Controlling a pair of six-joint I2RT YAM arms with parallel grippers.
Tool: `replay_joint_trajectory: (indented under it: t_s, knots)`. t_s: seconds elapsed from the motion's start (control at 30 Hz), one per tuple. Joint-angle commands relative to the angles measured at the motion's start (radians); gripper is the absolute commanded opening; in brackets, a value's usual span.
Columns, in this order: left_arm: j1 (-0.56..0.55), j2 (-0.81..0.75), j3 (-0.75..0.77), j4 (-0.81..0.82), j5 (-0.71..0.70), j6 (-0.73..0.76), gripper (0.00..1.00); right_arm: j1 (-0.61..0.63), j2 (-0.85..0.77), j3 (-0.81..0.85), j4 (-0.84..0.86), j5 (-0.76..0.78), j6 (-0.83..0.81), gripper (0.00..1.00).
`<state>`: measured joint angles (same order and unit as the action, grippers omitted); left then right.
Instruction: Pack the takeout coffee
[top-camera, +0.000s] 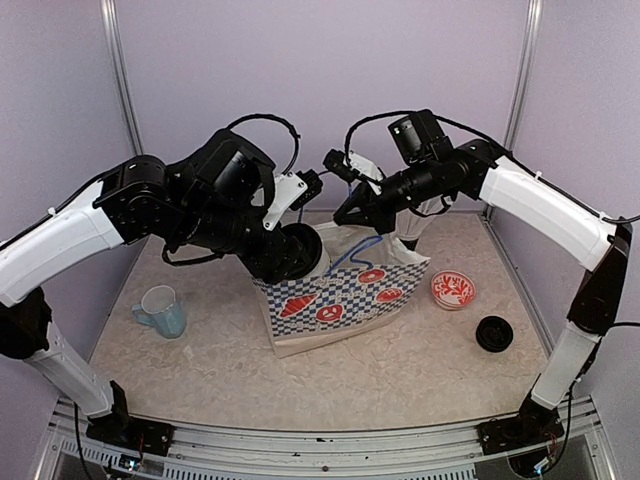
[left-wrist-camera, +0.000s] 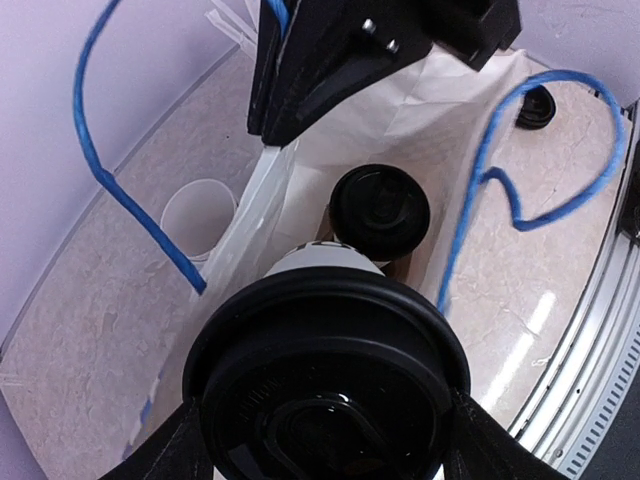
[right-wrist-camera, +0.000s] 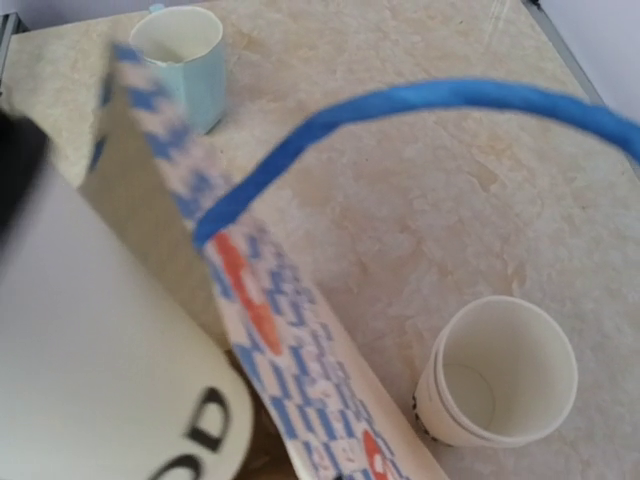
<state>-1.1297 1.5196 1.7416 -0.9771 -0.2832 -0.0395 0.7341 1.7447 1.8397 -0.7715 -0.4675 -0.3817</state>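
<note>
My left gripper (left-wrist-camera: 325, 440) is shut on a takeout coffee cup (left-wrist-camera: 325, 380), one finger on each side of its black lid. It holds the cup over the open mouth of the blue-checked paper bag (top-camera: 340, 300). In the top view the lid (top-camera: 303, 250) shows at the bag's left rim. A second lidded cup (left-wrist-camera: 380, 210) stands inside the bag. My right gripper (top-camera: 347, 214) is shut on the bag's paper rim and holds it up. The right wrist view shows the held cup's white wall (right-wrist-camera: 100, 360) with black lettering.
An empty white paper cup (right-wrist-camera: 500, 370) with black print at its base stands on the table beyond the bag. A light-blue mug (top-camera: 163, 310) is at the left. A red patterned dish (top-camera: 453, 290) and a loose black lid (top-camera: 494, 333) lie at the right.
</note>
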Motion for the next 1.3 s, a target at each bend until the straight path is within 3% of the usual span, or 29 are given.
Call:
replay_joint_trajectory:
  t_s: [0.0,0.07,0.3,0.57,0.83,1.07,1.27]
  knots:
    - [-0.022,0.04,0.002,-0.048,-0.033,0.005,0.56,0.016,-0.079,-0.041,0.023,0.016,0.031,0.0]
    - [-0.039,0.052,0.003,-0.064,-0.041,-0.001,0.56,0.017,-0.099,-0.054,0.019,0.001,0.031,0.03]
    - [-0.103,0.063,0.005,-0.137,-0.087,-0.056,0.56,0.018,-0.165,-0.074,-0.023,-0.086,-0.012,0.27]
    - [-0.186,0.062,-0.016,-0.182,-0.141,-0.126,0.56,-0.01,-0.201,0.054,-0.128,-0.183,-0.121,0.51]
    - [-0.21,0.076,-0.024,-0.188,-0.172,-0.111,0.55,-0.122,-0.109,0.144,-0.138,-0.235,-0.125,0.53]
    - [-0.243,0.128,0.037,-0.205,-0.203,-0.044,0.55,-0.161,-0.012,0.061,0.017,-0.053,-0.153,0.52]
    - [-0.246,0.187,0.102,-0.224,-0.231,0.015,0.55,-0.176,0.085,0.113,-0.037,-0.157,-0.148,0.52]
